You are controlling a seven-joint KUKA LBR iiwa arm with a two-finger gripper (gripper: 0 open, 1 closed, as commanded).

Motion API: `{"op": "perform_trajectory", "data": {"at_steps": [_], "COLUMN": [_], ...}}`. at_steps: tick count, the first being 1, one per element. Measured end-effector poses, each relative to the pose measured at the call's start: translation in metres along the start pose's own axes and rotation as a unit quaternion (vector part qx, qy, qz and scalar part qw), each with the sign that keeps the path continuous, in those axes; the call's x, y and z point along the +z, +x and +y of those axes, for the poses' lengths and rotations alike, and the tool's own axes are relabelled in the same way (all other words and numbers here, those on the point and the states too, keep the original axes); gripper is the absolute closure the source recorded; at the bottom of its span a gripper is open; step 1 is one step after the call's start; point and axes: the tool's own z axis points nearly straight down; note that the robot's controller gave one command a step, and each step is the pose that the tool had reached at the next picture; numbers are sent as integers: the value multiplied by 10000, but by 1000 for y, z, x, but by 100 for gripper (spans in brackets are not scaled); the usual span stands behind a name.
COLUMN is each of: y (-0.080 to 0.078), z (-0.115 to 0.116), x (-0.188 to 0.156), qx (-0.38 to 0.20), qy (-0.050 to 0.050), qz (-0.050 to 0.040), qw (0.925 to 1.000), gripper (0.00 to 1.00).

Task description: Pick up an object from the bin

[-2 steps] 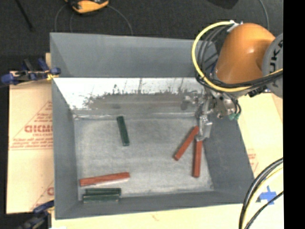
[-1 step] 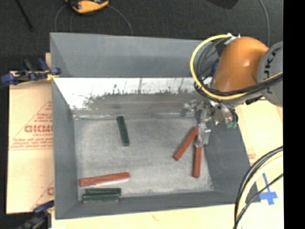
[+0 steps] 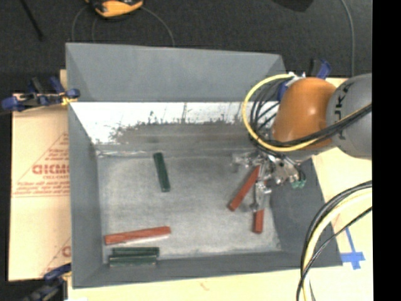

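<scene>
Just beside the pincer (image 3: 262, 184) lies a red-brown stick (image 3: 242, 192).

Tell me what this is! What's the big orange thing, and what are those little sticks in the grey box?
That is a robot arm, reaching in from the right. The orange cover sits on its wrist, with cables looped round it. At the arm's end is its gripper, a sort of hand for picking things up. The camera looks down from above, a bit from one side, into a grey metal bin. Six little sticks lie on the bin's floor: a green stick near the middle, a long reddish stick and two more green sticks at the front left, and by the gripper a slanted reddish stick and a short reddish stick. I can't tell whether it holds one.
</scene>
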Motion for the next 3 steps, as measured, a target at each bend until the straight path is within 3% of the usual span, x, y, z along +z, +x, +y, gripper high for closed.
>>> {"op": "perform_trajectory", "data": {"at_steps": [1,2,3], "y": [42,42,45], "z": [-18,-18,-45], "x": [21,21,-129], "qx": [-227,-230,-242], "qy": [-12,-11,-7], "qz": [-3,-4,8], "qw": [9997,9997,9997], "gripper": [100,100,100]}}
